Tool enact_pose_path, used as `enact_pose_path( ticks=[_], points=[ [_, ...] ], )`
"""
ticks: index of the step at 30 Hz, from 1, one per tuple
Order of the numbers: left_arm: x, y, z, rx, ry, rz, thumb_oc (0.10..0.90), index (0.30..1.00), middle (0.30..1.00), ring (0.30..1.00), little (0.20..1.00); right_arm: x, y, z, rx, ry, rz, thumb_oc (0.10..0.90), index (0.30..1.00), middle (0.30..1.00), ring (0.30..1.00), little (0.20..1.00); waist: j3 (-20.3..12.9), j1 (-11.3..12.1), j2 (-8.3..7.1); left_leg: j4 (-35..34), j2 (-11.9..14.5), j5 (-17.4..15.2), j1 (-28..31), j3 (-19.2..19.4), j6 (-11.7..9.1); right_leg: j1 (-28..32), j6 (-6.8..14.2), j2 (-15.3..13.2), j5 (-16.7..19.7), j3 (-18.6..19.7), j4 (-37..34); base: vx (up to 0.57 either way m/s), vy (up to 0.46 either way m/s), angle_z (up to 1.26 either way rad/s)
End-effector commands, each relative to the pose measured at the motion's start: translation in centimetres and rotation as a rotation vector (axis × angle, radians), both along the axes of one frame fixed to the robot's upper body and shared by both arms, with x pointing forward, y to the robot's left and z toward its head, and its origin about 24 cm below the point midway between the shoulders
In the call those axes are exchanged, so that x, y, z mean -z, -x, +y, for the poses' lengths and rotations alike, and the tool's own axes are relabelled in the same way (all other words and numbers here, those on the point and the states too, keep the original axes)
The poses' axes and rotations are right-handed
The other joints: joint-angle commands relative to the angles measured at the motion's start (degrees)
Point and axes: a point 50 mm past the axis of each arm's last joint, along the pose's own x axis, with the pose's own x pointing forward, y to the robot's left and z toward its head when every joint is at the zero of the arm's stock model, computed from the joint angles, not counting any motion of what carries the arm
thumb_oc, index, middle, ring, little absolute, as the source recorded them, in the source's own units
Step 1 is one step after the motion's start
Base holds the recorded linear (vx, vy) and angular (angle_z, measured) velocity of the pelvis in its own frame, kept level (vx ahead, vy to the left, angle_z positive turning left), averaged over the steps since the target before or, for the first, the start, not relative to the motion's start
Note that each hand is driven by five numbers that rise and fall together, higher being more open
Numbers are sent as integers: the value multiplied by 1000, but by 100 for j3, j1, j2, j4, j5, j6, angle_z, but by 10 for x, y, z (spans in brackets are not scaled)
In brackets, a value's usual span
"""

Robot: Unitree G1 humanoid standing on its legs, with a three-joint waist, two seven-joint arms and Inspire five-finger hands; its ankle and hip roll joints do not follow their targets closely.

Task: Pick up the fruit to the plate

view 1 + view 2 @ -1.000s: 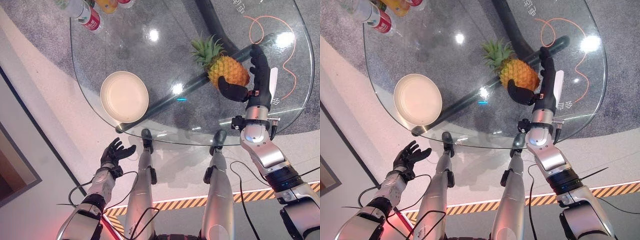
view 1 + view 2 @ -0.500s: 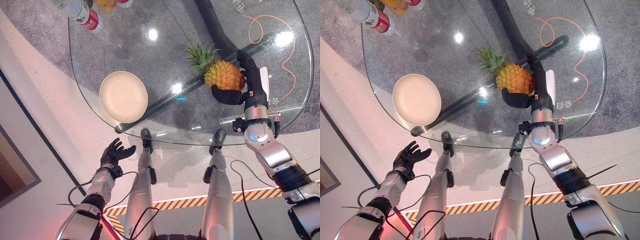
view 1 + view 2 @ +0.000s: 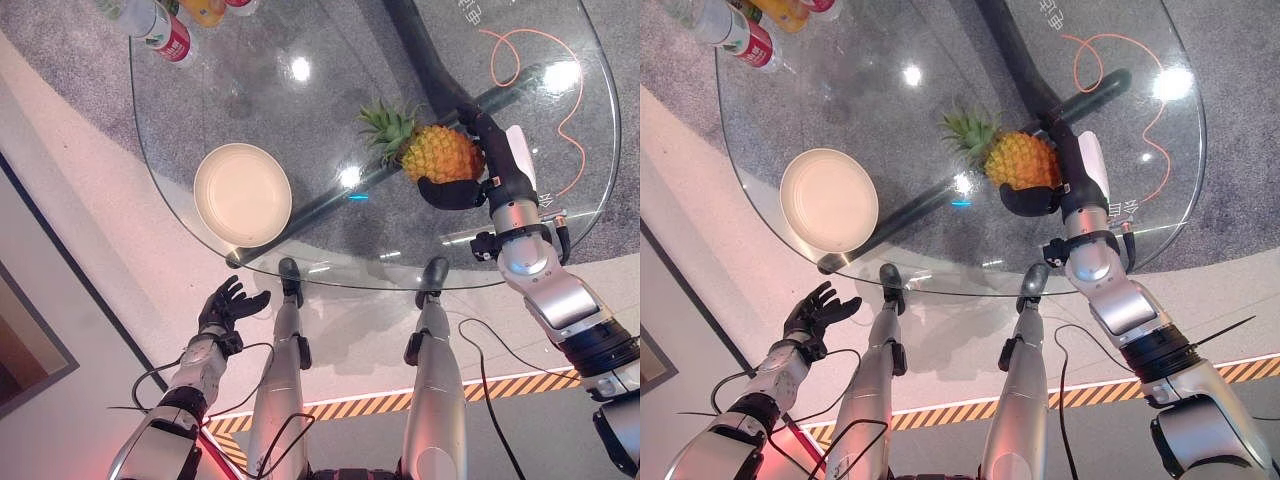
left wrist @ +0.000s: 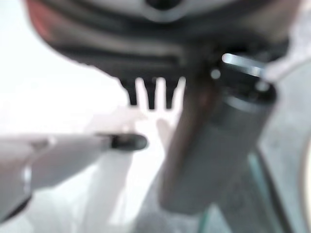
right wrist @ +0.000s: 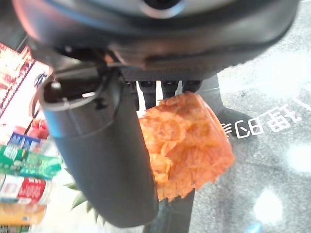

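The right hand (image 3: 470,165) curled round the pineapple (image 3: 436,152) at 2 o'clock on the glass table (image 3: 250,110). The empty plate (image 3: 243,195) lay at 9, well apart; bottles (image 3: 165,30) stood at 11. The left hand (image 3: 228,305) hung below the table's edge, fingers spread, holding nothing.

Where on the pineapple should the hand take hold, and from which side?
Around the round orange body of the pineapple, from the robot's right, as the right hand does now. It lies on its side with the spiky leaves pointing left, so the right side probably gives the easier hold.
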Motion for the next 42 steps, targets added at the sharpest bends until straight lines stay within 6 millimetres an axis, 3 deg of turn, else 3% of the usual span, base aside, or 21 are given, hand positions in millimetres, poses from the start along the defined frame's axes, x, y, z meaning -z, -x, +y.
enact_pose_path(
  ticks=[1,12,22,23,24,42],
  points=[
    [-6,14,46,-83,-111,28,800,900,900,900,900,10,0,-24,118,133,81,800,900,900,900,900,-11,170,-270,303,95,-234,-41,1,-21,-456,-163,211,215,-101,572,0,-18,4],
    [-8,14,49,-81,-120,29,800,900,900,900,900,-1,0,-26,160,306,82,800,900,900,900,900,-11,185,-288,287,90,-250,-33,-23,-13,-459,-150,211,211,-112,572,0,-2,0],
    [-10,14,51,-82,-123,24,800,900,900,900,900,-22,3,-24,212,530,53,800,900,900,900,900,-11,180,-299,268,95,-267,-17,-36,-5,-453,-140,237,185,-94,577,3,-2,1],
    [-10,14,51,-82,-123,24,800,900,900,900,900,-23,4,-24,216,542,44,660,780,780,780,760,-11,181,-299,264,93,-268,-10,-39,-2,-449,-141,239,182,-92,577,0,0,0],
    [-11,14,51,-82,-123,24,800,900,900,900,900,-25,4,-24,223,559,44,100,300,300,300,200,-11,181,-303,272,89,-274,-17,-48,-3,-452,-142,244,177,-85,578,0,0,0],
    [-14,11,51,-125,-76,-10,800,900,900,900,900,-31,6,-24,254,530,-27,100,300,300,300,200,-11,173,-284,289,60,-303,-12,-68,23,-445,-151,236,159,-67,583,0,0,0]
  ],
)
